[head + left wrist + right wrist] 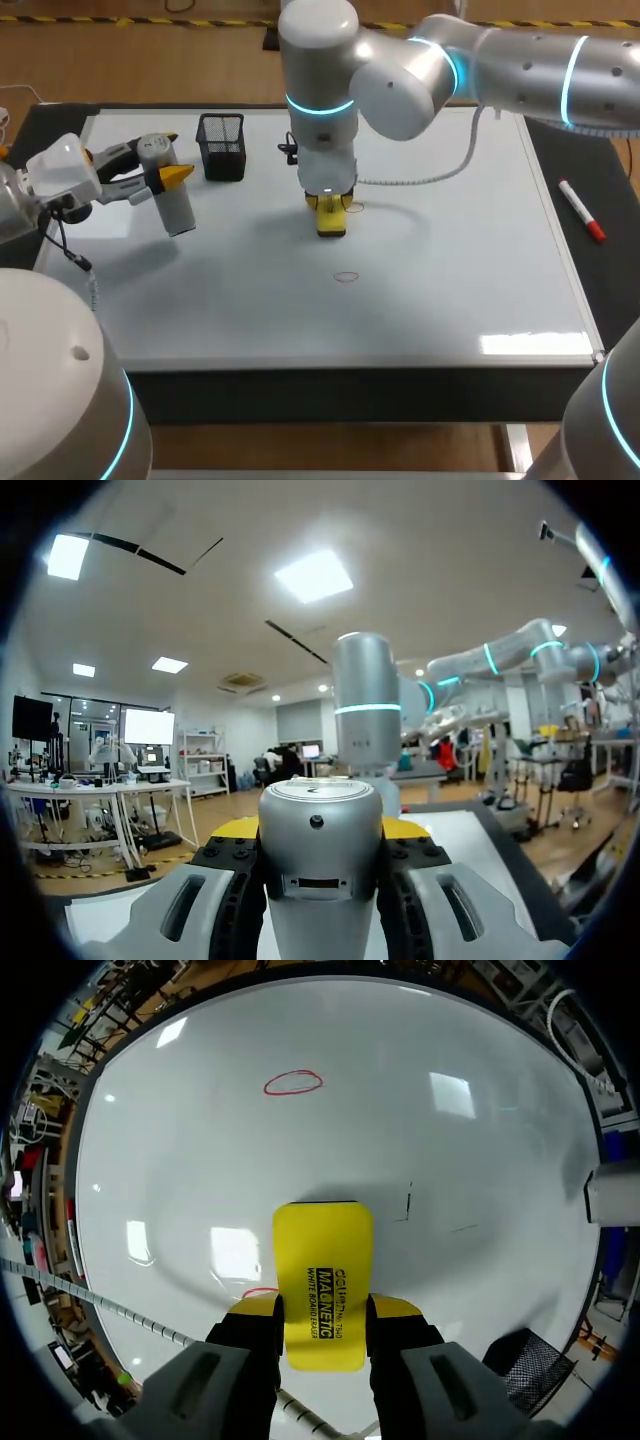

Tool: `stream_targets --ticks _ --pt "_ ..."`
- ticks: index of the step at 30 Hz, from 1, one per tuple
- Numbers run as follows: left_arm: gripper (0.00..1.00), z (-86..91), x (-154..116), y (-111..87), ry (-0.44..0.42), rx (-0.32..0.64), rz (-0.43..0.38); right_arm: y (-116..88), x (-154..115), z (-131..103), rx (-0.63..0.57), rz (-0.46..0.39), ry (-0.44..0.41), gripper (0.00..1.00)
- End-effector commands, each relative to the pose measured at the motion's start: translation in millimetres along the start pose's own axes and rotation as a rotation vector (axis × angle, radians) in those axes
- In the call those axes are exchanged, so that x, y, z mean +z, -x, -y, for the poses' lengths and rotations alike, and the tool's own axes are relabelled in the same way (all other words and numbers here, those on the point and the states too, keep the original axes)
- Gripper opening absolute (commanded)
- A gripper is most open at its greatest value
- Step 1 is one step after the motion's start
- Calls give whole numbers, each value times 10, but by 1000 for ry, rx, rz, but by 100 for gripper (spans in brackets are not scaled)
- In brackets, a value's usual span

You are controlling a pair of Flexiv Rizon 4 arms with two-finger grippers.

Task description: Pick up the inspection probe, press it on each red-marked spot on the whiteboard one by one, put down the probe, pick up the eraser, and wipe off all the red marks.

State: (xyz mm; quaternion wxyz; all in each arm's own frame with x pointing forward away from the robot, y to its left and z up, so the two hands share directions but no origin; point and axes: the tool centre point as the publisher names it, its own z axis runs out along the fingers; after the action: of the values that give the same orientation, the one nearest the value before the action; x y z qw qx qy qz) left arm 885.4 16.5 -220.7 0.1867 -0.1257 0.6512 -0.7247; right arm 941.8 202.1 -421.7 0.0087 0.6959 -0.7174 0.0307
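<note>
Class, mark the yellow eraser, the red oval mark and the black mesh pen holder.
yellow eraser (322,1280), right wrist view, its printed face.
red oval mark (293,1082), right wrist view, centre of the loop.
black mesh pen holder (222,150), head view, front wall.

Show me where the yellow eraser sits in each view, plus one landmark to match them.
Head view: eraser mid-whiteboard, held by the right gripper.
Left wrist view: not in it.
Right wrist view: eraser between the right gripper's fingers.
Shared landmark: the red oval on the board ahead of the eraser, in the head and right wrist views.
</note>
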Motion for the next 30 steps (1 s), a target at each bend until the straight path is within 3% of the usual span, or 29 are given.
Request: stream_targets --ticks 1,14,30 --pt "0 8 2 -6 -1 1 1 -35 6 10 1 0 -2 0" --pt "0 8 2 -6 -1 1 1 -260 34 45 47 -7 -5 0" --pt "0 8 2 -6 -1 1 1 -683 78 122 123 -44 -6 0"
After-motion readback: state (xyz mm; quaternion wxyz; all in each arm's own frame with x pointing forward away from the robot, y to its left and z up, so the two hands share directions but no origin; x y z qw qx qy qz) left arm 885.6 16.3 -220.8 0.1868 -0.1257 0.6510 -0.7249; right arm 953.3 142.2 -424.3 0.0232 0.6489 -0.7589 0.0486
